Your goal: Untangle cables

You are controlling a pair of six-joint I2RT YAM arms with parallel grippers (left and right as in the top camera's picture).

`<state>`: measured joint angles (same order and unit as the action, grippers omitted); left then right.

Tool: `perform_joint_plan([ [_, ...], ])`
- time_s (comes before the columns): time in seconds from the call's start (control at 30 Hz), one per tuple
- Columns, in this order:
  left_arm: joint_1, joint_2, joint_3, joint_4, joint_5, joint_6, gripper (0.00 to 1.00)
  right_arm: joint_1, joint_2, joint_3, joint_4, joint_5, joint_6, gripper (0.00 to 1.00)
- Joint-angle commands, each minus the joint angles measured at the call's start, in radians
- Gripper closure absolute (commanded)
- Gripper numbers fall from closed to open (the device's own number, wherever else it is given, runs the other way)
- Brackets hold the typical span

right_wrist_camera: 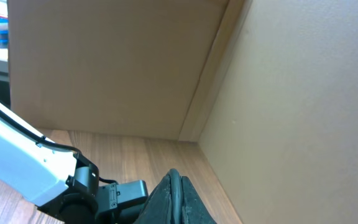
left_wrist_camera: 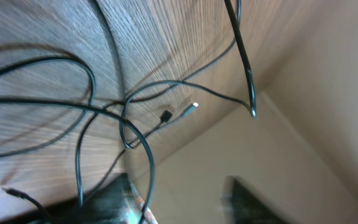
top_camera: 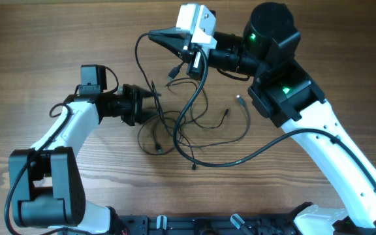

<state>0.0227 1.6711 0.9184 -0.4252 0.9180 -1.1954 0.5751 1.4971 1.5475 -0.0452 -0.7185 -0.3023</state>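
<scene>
Several thin black cables lie tangled in loops on the wooden table between the two arms. Small plug ends show among them, one silver-tipped. My right gripper hovers at the back above the tangle. It is shut on one cable, which hangs down in a loop to the pile. My left gripper sits at the tangle's left edge with its jaws apart. In the left wrist view a cable strand runs along the left finger, between the blurred fingers, not pinched.
A thicker black cable of the right arm curves across the table near the tangle. A tan board and a wall stand behind the table. My left arm's white link shows low in the right wrist view. A black rail runs along the front edge.
</scene>
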Motion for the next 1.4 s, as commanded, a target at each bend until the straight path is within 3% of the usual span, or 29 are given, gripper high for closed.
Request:
perform_joint_plan([
  [0.0,-0.028,0.009,0.002,-0.001,-0.063,-0.051,0.77,-0.003,-0.020,0.014,0.003,-0.026,0.018,0.96],
  [0.17,-0.074,0.009,0.002,-0.001,-0.086,-0.051,0.83,-0.003,-0.020,0.014,0.010,-0.026,0.017,0.96],
  [0.23,-0.089,0.009,0.002,0.000,-0.090,-0.051,0.72,-0.003,-0.020,0.014,0.010,-0.026,0.018,0.96],
  [0.33,-0.093,0.009,0.002,-0.005,-0.088,-0.051,0.70,-0.003,-0.020,0.014,0.009,-0.026,0.018,0.96],
  [0.47,-0.093,0.009,0.002,-0.009,-0.024,-0.051,0.59,-0.003,-0.020,0.014,0.006,-0.026,0.018,0.96],
  [0.6,-0.093,0.009,0.002,-0.009,0.030,-0.051,0.59,-0.003,-0.020,0.014,0.006,-0.026,0.017,0.96],
  [0.67,-0.093,0.009,0.002,-0.009,0.040,-0.052,0.52,-0.003,-0.020,0.014,0.006,-0.026,0.018,0.96],
  [0.83,-0.093,0.009,0.002,-0.008,0.039,-0.103,0.58,-0.003,-0.020,0.014,0.006,-0.026,0.017,0.96],
  [0.87,-0.093,0.009,0.002,-0.008,0.032,-0.102,0.55,-0.003,-0.020,0.014,0.006,-0.026,0.018,0.96],
  [0.93,-0.092,0.009,0.002,-0.009,-0.046,-0.092,0.27,-0.003,-0.020,0.014,0.006,-0.026,0.017,0.96],
  [1.0,-0.093,0.009,0.002,-0.008,-0.113,-0.082,0.25,-0.003,-0.020,0.014,0.005,-0.026,0.017,0.96],
  [1.03,-0.093,0.009,0.002,-0.003,-0.146,-0.048,0.30,-0.003,-0.020,0.014,0.002,-0.026,0.017,0.96],
  [1.07,-0.093,0.009,0.002,0.000,-0.195,0.021,0.43,-0.003,-0.020,0.014,-0.001,-0.026,0.018,0.96],
  [1.1,-0.093,0.009,0.002,-0.001,-0.228,0.094,0.47,-0.003,-0.020,0.014,-0.005,-0.026,0.017,0.96],
  [1.13,-0.087,0.009,0.002,0.000,-0.253,0.216,0.39,-0.003,-0.020,0.014,-0.009,-0.026,0.017,0.96],
  [1.2,-0.055,0.008,0.003,0.000,-0.256,0.459,0.36,-0.003,-0.020,0.014,-0.015,-0.026,0.017,0.96],
  [1.27,0.002,0.006,0.003,-0.001,-0.191,0.616,0.25,-0.003,-0.020,0.014,-0.019,-0.026,0.017,0.96],
  [1.33,0.036,0.006,0.003,-0.007,-0.080,0.676,0.49,-0.003,-0.020,0.014,-0.020,-0.025,0.017,0.96],
  [1.37,0.042,0.006,0.002,-0.017,-0.051,0.679,0.50,-0.003,-0.020,0.014,-0.019,-0.025,0.016,0.96],
])
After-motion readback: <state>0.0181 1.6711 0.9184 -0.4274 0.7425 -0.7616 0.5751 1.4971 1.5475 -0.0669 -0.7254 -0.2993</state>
